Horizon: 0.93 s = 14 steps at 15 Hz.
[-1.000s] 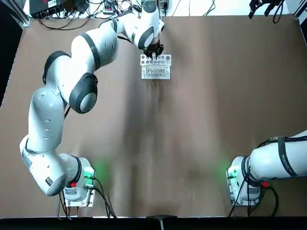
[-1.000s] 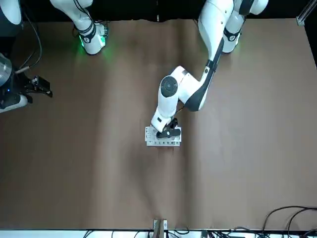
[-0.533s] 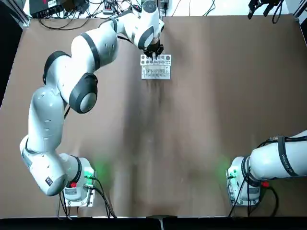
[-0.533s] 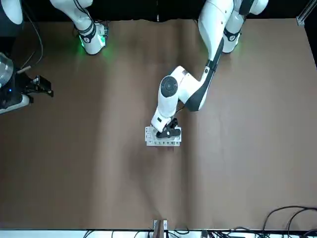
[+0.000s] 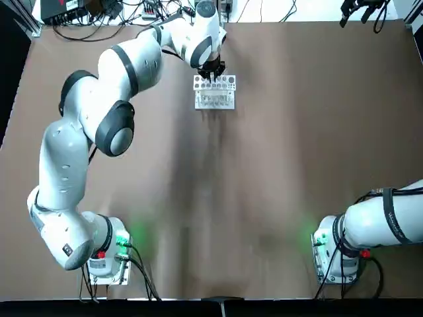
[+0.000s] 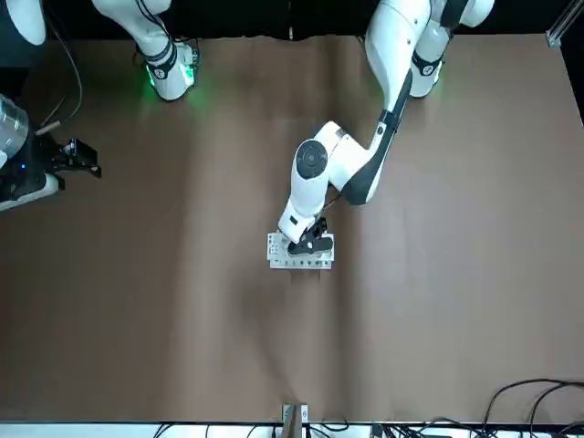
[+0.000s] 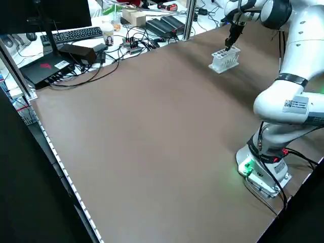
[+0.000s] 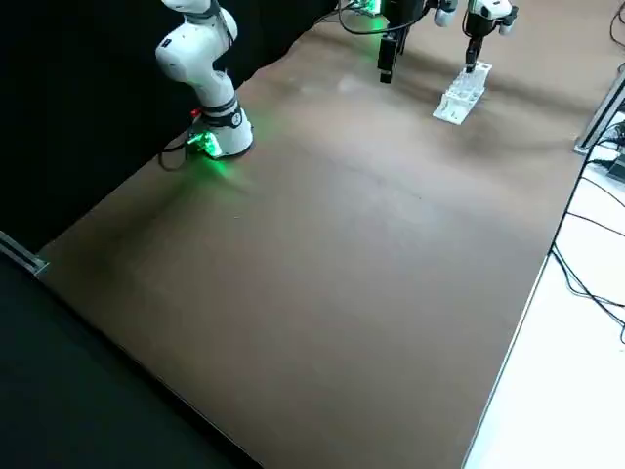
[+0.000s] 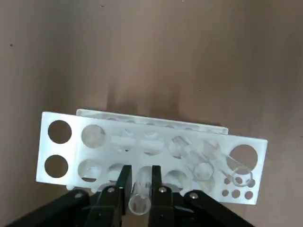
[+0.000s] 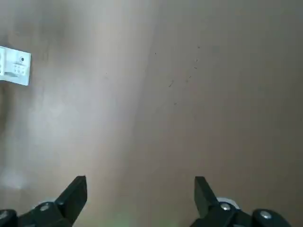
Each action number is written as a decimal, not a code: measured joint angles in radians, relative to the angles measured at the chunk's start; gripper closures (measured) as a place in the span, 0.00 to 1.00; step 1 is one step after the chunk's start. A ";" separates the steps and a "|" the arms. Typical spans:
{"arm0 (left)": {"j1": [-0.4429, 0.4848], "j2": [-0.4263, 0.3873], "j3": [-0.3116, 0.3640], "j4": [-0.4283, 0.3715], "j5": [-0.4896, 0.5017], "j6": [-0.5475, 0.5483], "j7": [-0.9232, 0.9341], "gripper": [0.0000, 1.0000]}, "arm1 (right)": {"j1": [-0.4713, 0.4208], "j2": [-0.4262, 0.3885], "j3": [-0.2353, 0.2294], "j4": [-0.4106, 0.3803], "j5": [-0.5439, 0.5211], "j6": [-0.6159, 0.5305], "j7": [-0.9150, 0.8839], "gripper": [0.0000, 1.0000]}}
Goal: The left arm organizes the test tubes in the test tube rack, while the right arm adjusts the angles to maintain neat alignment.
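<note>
The white test tube rack [image 5: 215, 92] stands at the far middle of the brown table, also seen in the front view [image 6: 297, 262]. My left gripper [image 5: 211, 74] hangs right over the rack's far edge. In the left wrist view the left gripper [image 9: 140, 171] is partly open around a clear test tube [image 9: 139, 198] that stands upright over the rack's [image 9: 59, 144] near row of holes. Other clear test tubes [image 9: 203, 166] lean in several holes. My right gripper [image 5: 360, 8] hovers at the far right corner, fingers [image 10: 75, 191] spread open around nothing, far from the rack [image 10: 14, 66].
The arm bases with green lights sit at the near left [image 5: 109, 254] and near right [image 5: 334, 254]. Beyond the table's far edge lie cables, boxes and a keyboard [image 7: 76, 34]. Bare brown table surface [image 5: 264, 185] stretches between the rack and the bases.
The left gripper stays at the rack with the tube. The right gripper has drifted slightly at the far right corner.
</note>
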 joint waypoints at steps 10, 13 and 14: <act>0.000 0.000 0.000 0.001 0.000 0.000 0.000 0.78 | 0.000 0.000 0.000 -0.001 0.000 0.000 0.000 0.00; 0.000 0.000 0.000 0.001 0.000 0.000 0.000 0.79 | 0.000 0.000 0.000 -0.001 0.000 0.000 0.000 0.00; 0.000 0.000 0.000 0.001 0.000 0.000 0.000 0.79 | 0.000 0.000 0.000 -0.001 0.000 -0.001 0.000 0.00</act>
